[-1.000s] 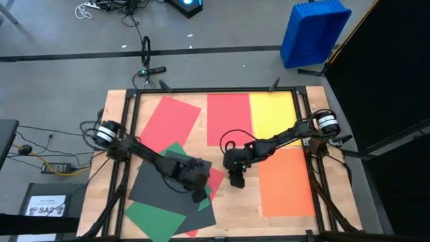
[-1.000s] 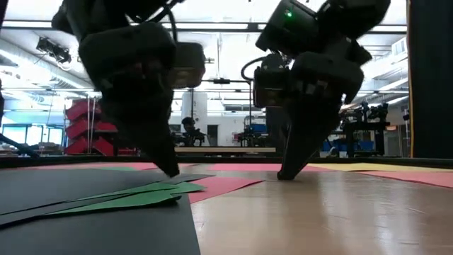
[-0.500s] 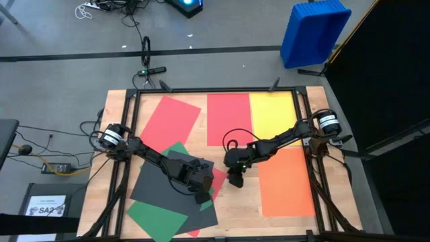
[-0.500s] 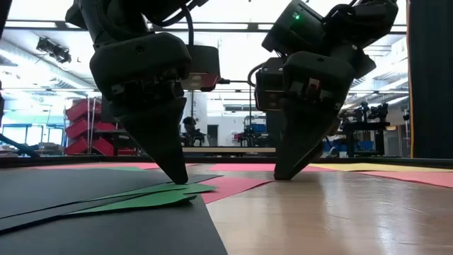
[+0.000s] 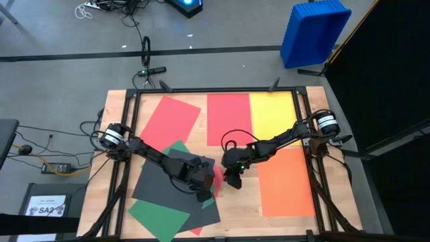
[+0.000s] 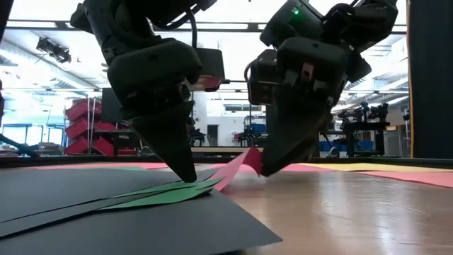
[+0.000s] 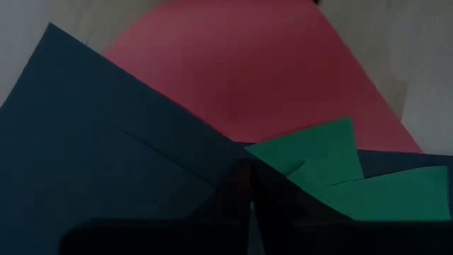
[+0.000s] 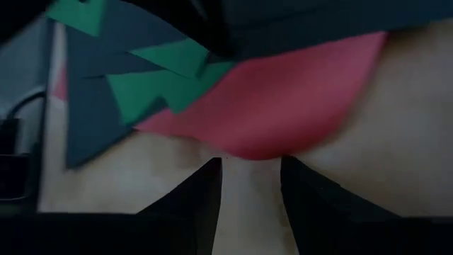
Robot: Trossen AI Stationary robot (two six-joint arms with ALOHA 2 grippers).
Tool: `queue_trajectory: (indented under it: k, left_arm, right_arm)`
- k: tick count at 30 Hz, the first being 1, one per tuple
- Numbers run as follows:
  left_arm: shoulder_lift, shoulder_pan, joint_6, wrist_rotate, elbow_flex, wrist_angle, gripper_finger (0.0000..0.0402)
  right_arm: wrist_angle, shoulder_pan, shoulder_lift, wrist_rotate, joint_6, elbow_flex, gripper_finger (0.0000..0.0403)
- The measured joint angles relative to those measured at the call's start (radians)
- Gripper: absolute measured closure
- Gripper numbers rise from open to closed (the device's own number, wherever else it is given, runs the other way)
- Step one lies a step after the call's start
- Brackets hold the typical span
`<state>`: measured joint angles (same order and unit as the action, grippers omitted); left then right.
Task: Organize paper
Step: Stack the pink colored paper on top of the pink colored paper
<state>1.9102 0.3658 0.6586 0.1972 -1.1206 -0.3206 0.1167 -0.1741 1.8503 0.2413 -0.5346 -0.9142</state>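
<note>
The left gripper [image 5: 203, 194] presses down on the jumbled pile at the table's [image 5: 235, 208] near-left, its fingers [image 7: 244, 185] closed together with nothing between them, the tips resting on the dark grey sheet [image 5: 161, 185] where a green sheet [image 7: 318, 152] pokes out; the right gripper [image 5: 232, 181] sits just beside it toward the table's middle, fingers [image 8: 202, 188] apart, at the curled edge of a red sheet [image 6: 237, 168] that lifts off the wood there; whether the fingers actually pinch that edge cannot be told, since in the right wrist view the red edge bulges just ahead of the open tips; in the low view both grippers stand close together, the red flap raised between them.

The paper is spread in 2 groups: the overlapping pile under the left gripper, with dark grey on top, green [image 5: 158, 216] at the near corner and red peeking out beside it; and flat single sheets elsewhere, a tilted red sheet [image 5: 171, 121] at the far left, another red one [image 5: 228, 117] in the far middle touching a yellow sheet [image 5: 274, 117], and an orange sheet [image 5: 285, 181] at the near right.
</note>
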Motion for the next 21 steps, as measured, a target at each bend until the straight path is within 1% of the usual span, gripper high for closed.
queue_trajectory:
  k: [4, 9, 14, 17, 21]
  left_arm:
    - [0.000, 0.000, 0.000, 0.000, 0.001, 0.000, 0.0402]
    - [0.001, 0.001, 0.003, 0.000, 0.001, -0.002, 0.0402]
    - [0.001, 0.001, 0.005, -0.001, 0.001, -0.003, 0.0402]
    - [0.001, 0.001, 0.007, -0.001, 0.001, -0.003, 0.0402]
    - [0.001, 0.001, 0.007, -0.001, 0.001, -0.003, 0.0402]
  right_arm:
    - [0.041, 0.000, 0.000, 0.042, -0.018, 0.000, 0.0280]
    - [0.045, -0.006, 0.000, 0.051, -0.073, 0.000, 0.0281]
    - [0.109, -0.007, -0.001, 0.051, -0.140, 0.031, 0.0280]
    - [0.185, -0.002, -0.001, 0.051, -0.174, 0.061, 0.0279]
    - [0.336, 0.020, -0.002, 0.051, -0.250, 0.125, 0.0281]
